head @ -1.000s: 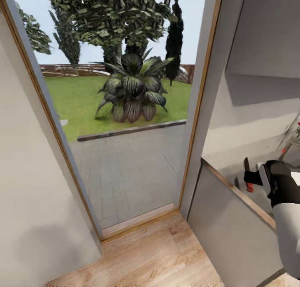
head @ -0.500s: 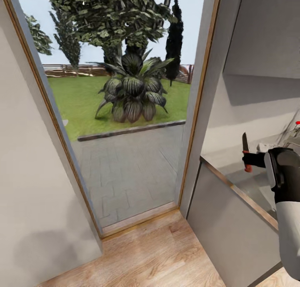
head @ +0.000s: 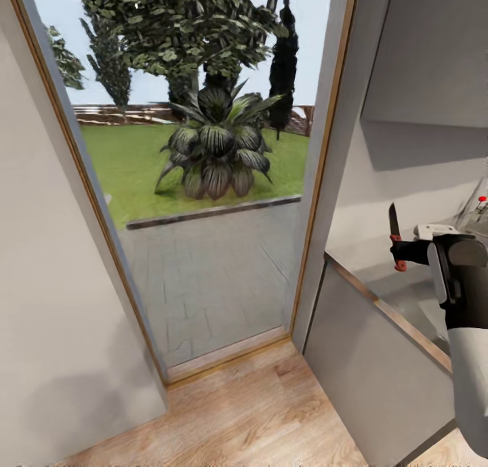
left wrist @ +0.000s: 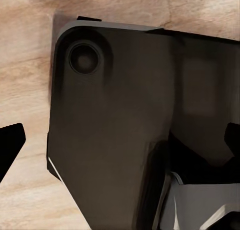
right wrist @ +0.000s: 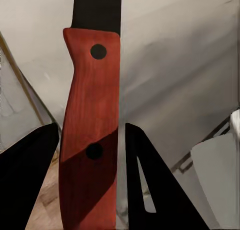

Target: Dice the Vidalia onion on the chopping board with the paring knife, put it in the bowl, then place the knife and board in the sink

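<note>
Paring knife (head: 394,242) upright, handle clamped between right pincer (head: 404,251) fingers.

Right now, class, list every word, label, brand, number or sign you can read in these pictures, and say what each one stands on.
There is no readable text.
The paring knife, shut in the right gripper, has a plain red handle with two dark rivets and no brand mark.
The countertop, the grey walls and the glass door bear no label, number or sign.
</note>
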Available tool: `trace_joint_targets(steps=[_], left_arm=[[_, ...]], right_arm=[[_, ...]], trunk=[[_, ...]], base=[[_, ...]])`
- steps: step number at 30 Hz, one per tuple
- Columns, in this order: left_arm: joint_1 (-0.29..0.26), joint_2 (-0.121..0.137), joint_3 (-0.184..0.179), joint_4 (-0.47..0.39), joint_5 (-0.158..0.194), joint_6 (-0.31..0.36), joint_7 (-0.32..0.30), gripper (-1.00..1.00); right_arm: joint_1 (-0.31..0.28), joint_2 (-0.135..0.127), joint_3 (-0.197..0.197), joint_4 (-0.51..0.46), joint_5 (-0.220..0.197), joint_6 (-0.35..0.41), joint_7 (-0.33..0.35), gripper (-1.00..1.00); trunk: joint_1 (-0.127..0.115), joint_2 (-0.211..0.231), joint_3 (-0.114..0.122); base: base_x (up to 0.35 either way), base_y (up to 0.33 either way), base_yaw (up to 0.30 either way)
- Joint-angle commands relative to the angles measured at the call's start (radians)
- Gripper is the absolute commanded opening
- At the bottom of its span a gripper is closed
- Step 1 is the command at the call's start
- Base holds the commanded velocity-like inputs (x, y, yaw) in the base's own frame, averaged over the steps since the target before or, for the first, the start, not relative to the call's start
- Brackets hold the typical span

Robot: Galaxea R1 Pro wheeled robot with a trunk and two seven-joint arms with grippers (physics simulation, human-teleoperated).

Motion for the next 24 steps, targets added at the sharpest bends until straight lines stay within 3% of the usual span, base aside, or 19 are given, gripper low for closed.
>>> trace_joint_targets(steps=[1, 24], left_arm=[[0.001, -0.001, 0.005, -0.002, 0.0, -0.001, -0.001, 1.0], [0.001, -0.003, 0.005, -0.002, 0.0, -0.001, -0.001, 1.0]], right_arm=[[0.0, 0.0, 0.0, -0.01, 0.006, 0.004, 0.01, -1.0], [0.0, -0.002, -0.005, -0.083, 0.008, 0.004, 0.01, -1.0]], trunk=[[0.0, -0.001, -0.001], [0.0, -0.001, -0.001]], base=[[-0.219, -0.041, 0.0], [-0.291, -0.15, 0.0]])
